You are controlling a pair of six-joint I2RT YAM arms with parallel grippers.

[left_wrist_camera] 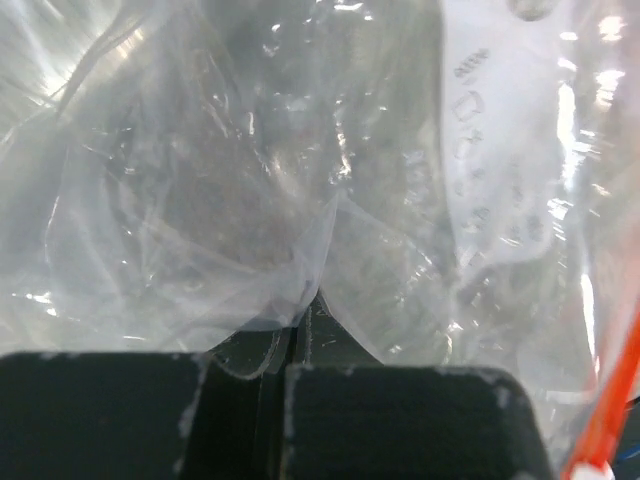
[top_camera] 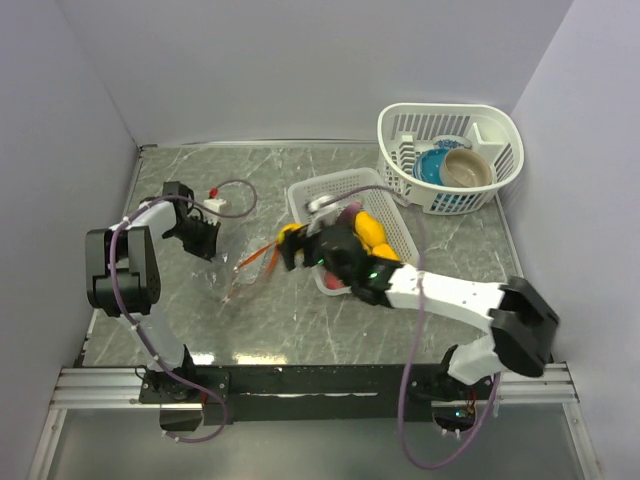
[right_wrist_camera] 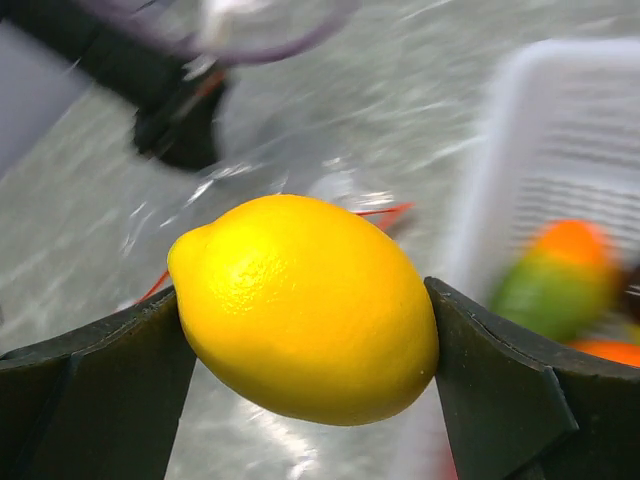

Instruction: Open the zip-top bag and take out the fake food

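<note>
Our left pincer [left_wrist_camera: 297,335] pinches the bag [top_camera: 250,270]; our right pincer [right_wrist_camera: 305,330] grips the lemon [right_wrist_camera: 300,290]. We should swing it right, fully over the basket [top_camera: 335,180], then release low.

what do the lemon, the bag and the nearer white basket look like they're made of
The lemon looks like hard plastic: glossy, finely pebbled skin with soft highlights. The zip-top bag is thin clear plastic film, crinkled and glinting, with an orange-red zip strip. The nearer white basket is probably moulded plastic: matte, with thin slotted walls.
</note>
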